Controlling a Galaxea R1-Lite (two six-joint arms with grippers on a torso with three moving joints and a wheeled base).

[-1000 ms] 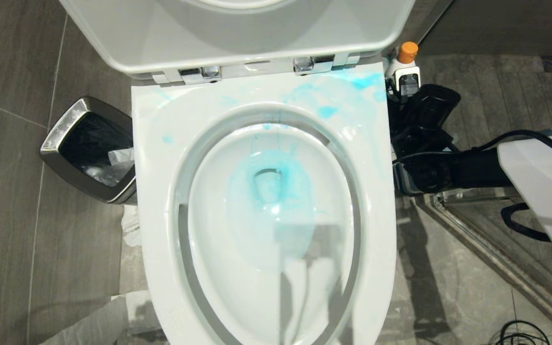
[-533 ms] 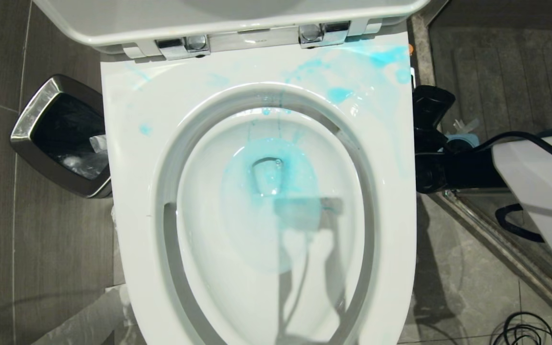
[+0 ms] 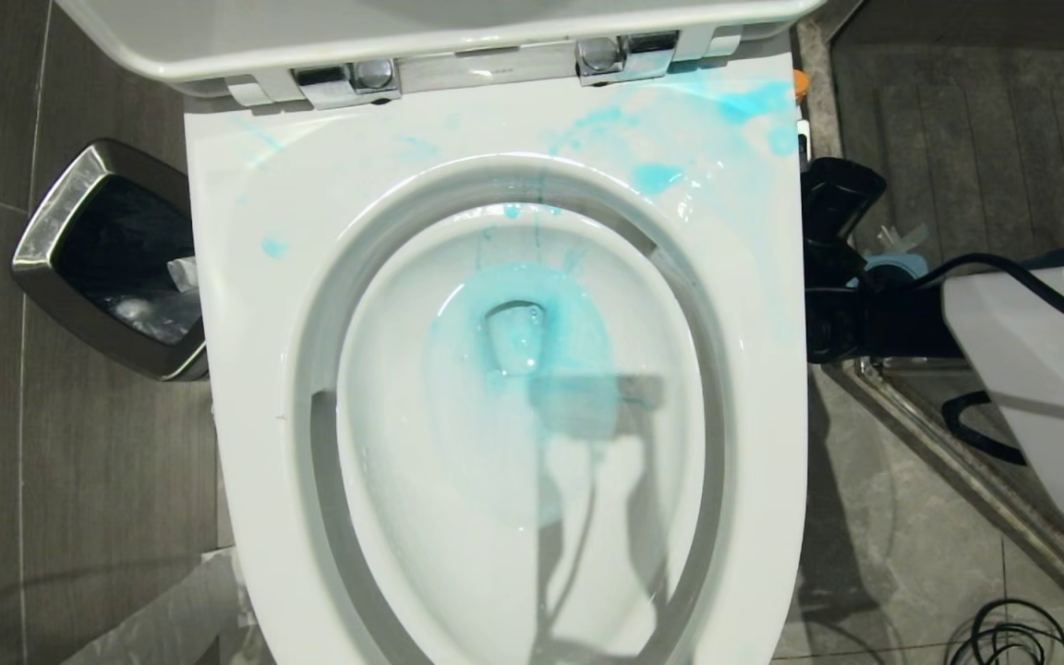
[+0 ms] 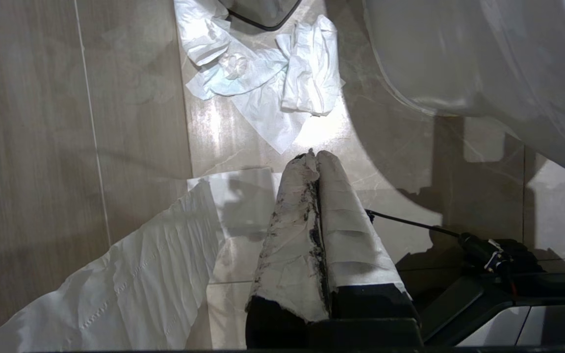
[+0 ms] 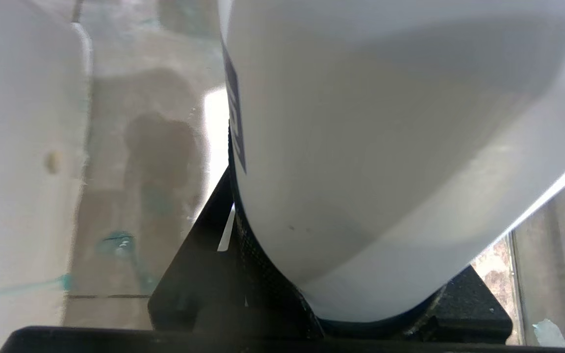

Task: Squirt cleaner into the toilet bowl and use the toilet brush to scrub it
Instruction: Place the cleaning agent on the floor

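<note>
The toilet bowl (image 3: 513, 388) stands open, lid up, and the water at its bottom is tinted turquoise around the drain. More of the same blue liquid is splashed over the back right of the white seat (image 3: 246, 305), with a few small drops on its left side.

Just off the seat's right rear corner, only the orange cap of the cleaner (image 3: 801, 81) peeps out past the rim. Seen from the wrist, its white body (image 5: 385, 147) sits between the black fingers of the right gripper (image 5: 331, 294), which is clamped around it down beside the toilet's right flank.

The left gripper (image 4: 316, 156) hangs low near the floor, its paper-wrapped fingers (image 4: 292, 230) pressed together with nothing between them.

Left of the toilet stands a steel-rimmed bin (image 3: 42, 231) with a black liner, holding some crumpled paper. Loose tissues (image 4: 263, 73) lie on the tiles nearby.
</note>
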